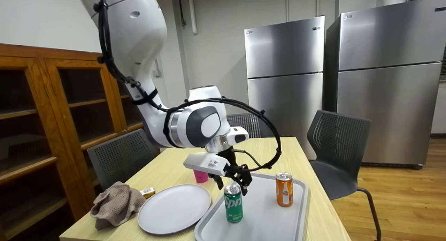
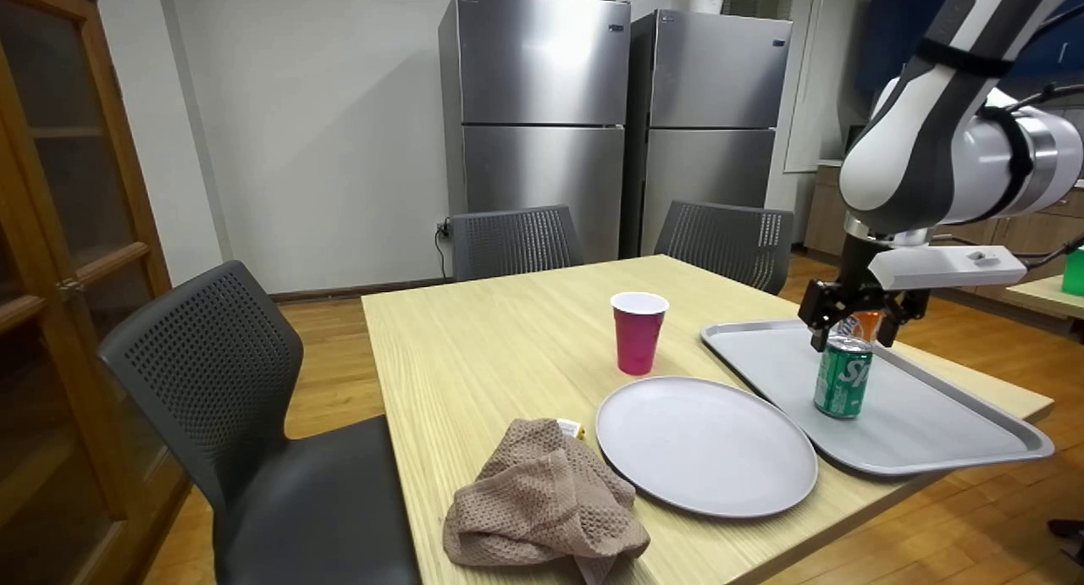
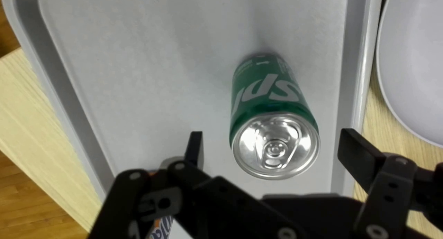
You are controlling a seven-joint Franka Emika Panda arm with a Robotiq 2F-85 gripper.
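Holds black jointed fingers (image 2: pixel 815 314) apart near a green cylindrical metal can (image 2: pixel 843 380), upright on a grey rectangular tray (image 2: pixel 915 437) just beside a round pale-grey plate (image 2: pixel 707 445).

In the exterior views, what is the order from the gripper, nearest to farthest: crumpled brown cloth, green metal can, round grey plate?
1. Green metal can: upright on the rectangular grey tray, at the open gripper.
2. Round grey plate: beside the tray.
3. Crumpled brown cloth: beyond the plate, away from the tray.

Glare spots the can lid (image 3: pixel 276 147); soft shadows cross the tray (image 3: pixel 138 76).
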